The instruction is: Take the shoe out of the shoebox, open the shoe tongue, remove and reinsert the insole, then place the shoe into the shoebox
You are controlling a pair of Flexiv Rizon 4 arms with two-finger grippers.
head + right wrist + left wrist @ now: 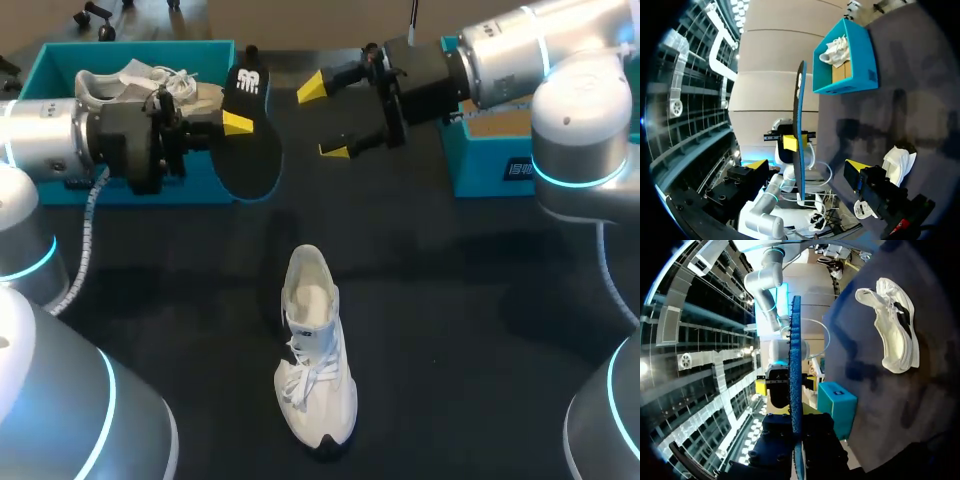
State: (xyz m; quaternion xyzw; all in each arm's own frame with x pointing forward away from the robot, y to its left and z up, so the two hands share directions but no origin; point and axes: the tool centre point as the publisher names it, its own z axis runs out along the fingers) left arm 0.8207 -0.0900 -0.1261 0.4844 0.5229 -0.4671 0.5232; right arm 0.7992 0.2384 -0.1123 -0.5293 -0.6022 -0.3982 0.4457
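Table (450,300), shoe (315,350), insole (795,365) edge-on from wrists

White logo on insole (249,82); teal box (490,170) lettering unreadable.

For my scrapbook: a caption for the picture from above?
Jaws of the left arm hold the black insole aloft, those of the right arm open beside it, white sneaker on the table.

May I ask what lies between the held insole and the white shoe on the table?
Nothing: the head view shows only bare black table between insole and shoe.
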